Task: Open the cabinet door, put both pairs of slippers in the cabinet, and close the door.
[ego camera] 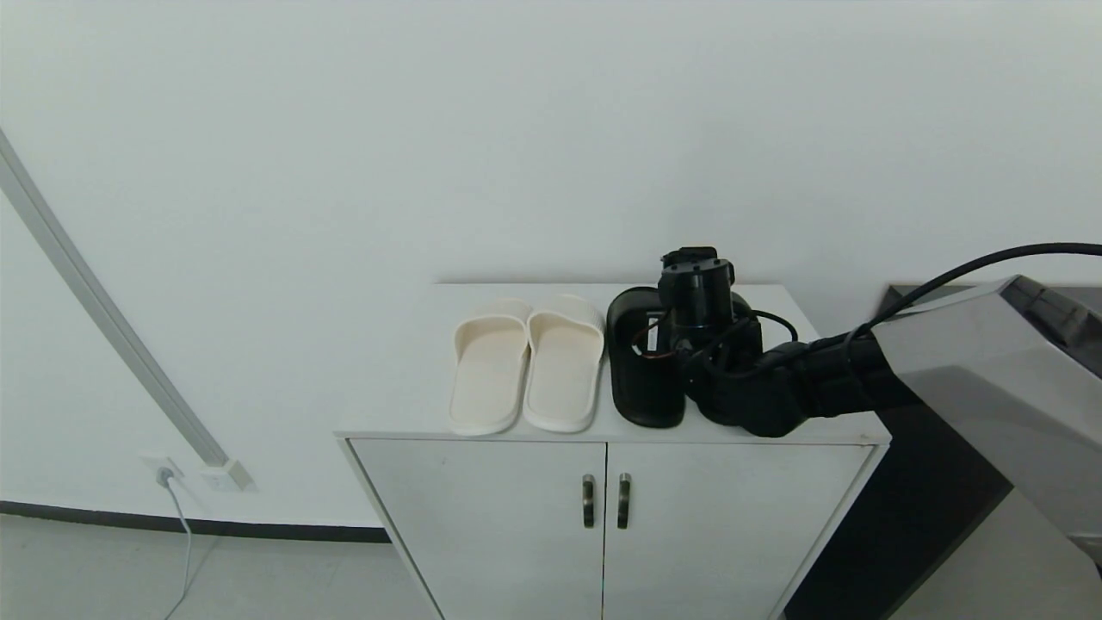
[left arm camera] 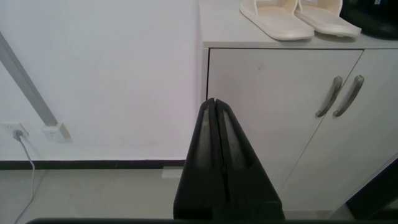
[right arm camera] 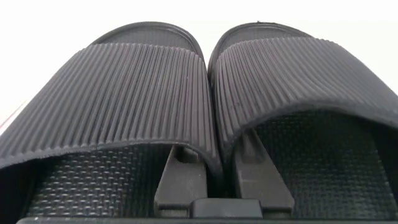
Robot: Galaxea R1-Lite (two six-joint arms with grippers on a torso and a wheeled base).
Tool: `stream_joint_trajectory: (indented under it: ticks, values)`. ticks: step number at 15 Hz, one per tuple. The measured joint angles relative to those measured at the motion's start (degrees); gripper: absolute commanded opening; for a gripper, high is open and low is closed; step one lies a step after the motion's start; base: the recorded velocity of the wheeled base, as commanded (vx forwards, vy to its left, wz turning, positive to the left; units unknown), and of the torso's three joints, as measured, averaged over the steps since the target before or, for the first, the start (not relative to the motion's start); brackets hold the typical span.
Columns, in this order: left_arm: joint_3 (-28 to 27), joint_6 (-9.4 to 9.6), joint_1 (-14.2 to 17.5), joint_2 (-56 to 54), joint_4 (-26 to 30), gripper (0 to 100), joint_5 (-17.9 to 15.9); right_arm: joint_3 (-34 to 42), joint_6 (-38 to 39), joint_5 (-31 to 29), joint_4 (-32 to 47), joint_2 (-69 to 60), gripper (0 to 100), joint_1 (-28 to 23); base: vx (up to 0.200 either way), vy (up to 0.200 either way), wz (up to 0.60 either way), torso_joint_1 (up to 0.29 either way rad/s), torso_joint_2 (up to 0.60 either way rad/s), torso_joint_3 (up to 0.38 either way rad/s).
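Note:
A white cabinet (ego camera: 482, 525) stands against the wall, both doors closed, with two handles (ego camera: 605, 500) at the centre seam. On its top lie a pair of cream slippers (ego camera: 525, 366) and, to their right, a pair of black slippers (ego camera: 641, 366). My right gripper (right arm camera: 214, 183) reaches in from the heel side. One finger (right arm camera: 180, 177) sits inside each black slipper (right arm camera: 211, 93), pinching their touching inner walls under the ribbed straps. My left gripper (left arm camera: 214, 124) is shut and empty, hanging low before the cabinet's left door (left arm camera: 273, 112), below the cream slippers (left arm camera: 298, 15).
A slanted grey conduit (ego camera: 86, 293) runs down the wall to a socket with a plugged cable (ego camera: 164, 474) left of the cabinet. A dark panel (ego camera: 913, 517) stands close to the cabinet's right side. Open floor lies to the left.

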Motion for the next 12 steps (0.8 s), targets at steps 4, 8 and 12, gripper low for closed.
stream_joint_trajectory:
  ticks: [4,8,12]
  values:
    - [0.00,-0.09,0.00,0.01,0.00,0,0.05,3.34,-0.44,0.02,0.06,-3.40,0,0.30,0.000,0.000,0.00,0.000,0.00,0.000]
    - [0.00,-0.06,0.00,0.00,0.00,0,0.00,14.56,-1.12,3.84,-0.46,-12.74,0,2.62,0.000,0.000,0.00,0.000,0.00,0.000]
    - [0.00,-0.05,0.00,0.00,0.00,0,0.00,33.13,-3.01,15.06,-6.07,-25.06,0,5.90,0.000,0.000,0.00,0.000,0.00,0.000]
